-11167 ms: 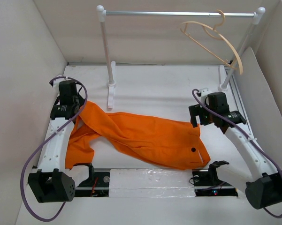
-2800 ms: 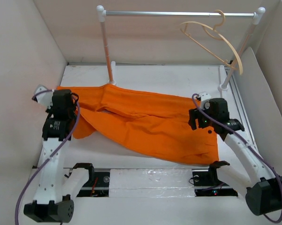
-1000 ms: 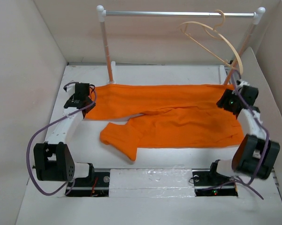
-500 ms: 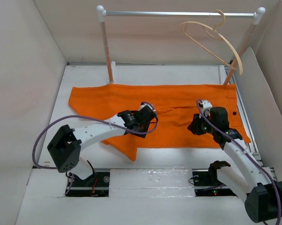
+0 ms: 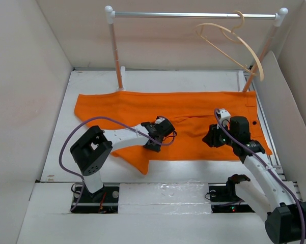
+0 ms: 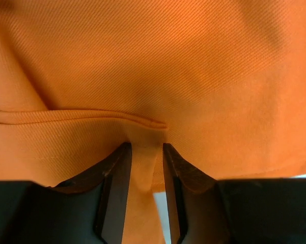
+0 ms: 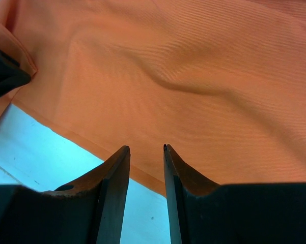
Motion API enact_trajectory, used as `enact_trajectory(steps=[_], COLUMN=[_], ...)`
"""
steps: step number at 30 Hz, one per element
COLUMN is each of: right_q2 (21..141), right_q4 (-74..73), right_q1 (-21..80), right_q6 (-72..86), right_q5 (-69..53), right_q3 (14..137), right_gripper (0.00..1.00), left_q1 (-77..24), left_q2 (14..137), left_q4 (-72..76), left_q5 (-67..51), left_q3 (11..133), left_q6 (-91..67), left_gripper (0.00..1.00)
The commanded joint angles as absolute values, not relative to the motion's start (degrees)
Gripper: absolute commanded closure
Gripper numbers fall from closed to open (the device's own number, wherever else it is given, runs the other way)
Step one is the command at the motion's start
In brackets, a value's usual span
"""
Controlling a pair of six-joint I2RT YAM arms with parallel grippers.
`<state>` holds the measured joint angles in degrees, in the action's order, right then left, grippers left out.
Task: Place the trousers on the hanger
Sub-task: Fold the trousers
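Top external view. You have bright orange soft-fabric trousers (image 5: 193,104) spread flat across the middle of the white table (image 5: 91,81), waist end at the right and one leg folded down toward the lower centre. A thin pale beige wooden hanger (image 5: 234,48) hangs tilted from the silver rail (image 5: 193,15) at the upper right, apart from the cloth. Your left gripper (image 5: 154,144) sits on the folded leg at centre. Your right gripper (image 5: 212,138) is above the cloth, right of centre.

Left wrist view. The left gripper (image 6: 144,152) is part open at a raised fold of the trousers (image 6: 193,61), and the cloth runs down between its dark fingers (image 6: 114,188).

Right wrist view. The right gripper (image 7: 145,150) is over the hem of the trousers (image 7: 193,76), with the table (image 7: 51,152) at lower left. Its fingers (image 7: 112,188) stand narrowly apart. They pinch no cloth.
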<state>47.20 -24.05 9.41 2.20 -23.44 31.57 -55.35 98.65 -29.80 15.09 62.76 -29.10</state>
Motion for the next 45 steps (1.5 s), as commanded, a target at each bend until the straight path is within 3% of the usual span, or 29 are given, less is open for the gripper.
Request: enact_trajectory(steps=[1, 8, 9, 11, 12, 18, 21, 30, 33, 36, 41, 45], right_q2=[46.1, 45.4, 45.3, 45.2, 45.0, 45.7, 46.4, 48.7, 48.6, 48.8, 49.6, 50.4], right_q4=[-24.8, -26.0, -26.0, -26.1, -26.2, -26.2, -27.0, -30.1, -30.5, -31.2, -32.4, -31.9], right_q1=[9.1, 9.1, 9.1, 8.5, 8.0, 8.0, 8.0, 8.0, 8.0, 8.0, 8.0, 8.0], right_q6=[0.7, 0.7, 0.7, 0.7, 0.7, 0.7, -1.9, -4.3, -3.5, -2.8, -3.5, -4.0], right_q5=[-25.6, -25.8, -25.8, -25.8, -25.8, -26.5, -26.1, -22.4, -22.0, -21.6, -20.6, -20.6], right_q3=[33.8, 33.7, 33.6, 33.5, 33.6, 34.5, 35.2, 35.5, 35.3, 36.0, 38.1, 38.6], right_gripper=[0.61, 0.60, 0.60, 0.61, 0.60, 0.60, 0.60, 0.59, 0.59, 0.59, 0.58, 0.58], left_q1=[-55.5, -55.5, -55.5, -55.5, -55.5, -54.9, -51.7, -31.7, -27.1, -27.1, -27.1, -27.1], left_q2=[99.6, 102.6, 102.7, 102.6, 102.2, 89.8, 76.4, 48.6, 44.9, 43.3, 43.6, 40.7], left_q4=[-28.4, -26.7, -26.6, -27.3, -28.6, -36.6, -41.6, -49.0, -52.5, -58.2, -63.9, -47.6], left_q5=[16.6, 17.0, 17.7, 21.2, 22.4, 29.6, 32.2, 37.6, 43.3, 55.3, 63.9, 59.3], left_q3=[62.9, 62.3, 62.1, 61.9, 61.9, 61.7, 61.7, 62.9, 65.6, 69.2, 73.0, 68.7], left_q6=[-30.2, -30.9, -31.2, -33.3, -34.2, -42.2, -46.8, -50.6, -52.7, -58.6, -63.6, -50.9], left_gripper=[0.72, 0.69, 0.73, 0.95, 1.00, 1.00, 1.00, 1.00, 1.00, 1.00, 1.00, 1.00])
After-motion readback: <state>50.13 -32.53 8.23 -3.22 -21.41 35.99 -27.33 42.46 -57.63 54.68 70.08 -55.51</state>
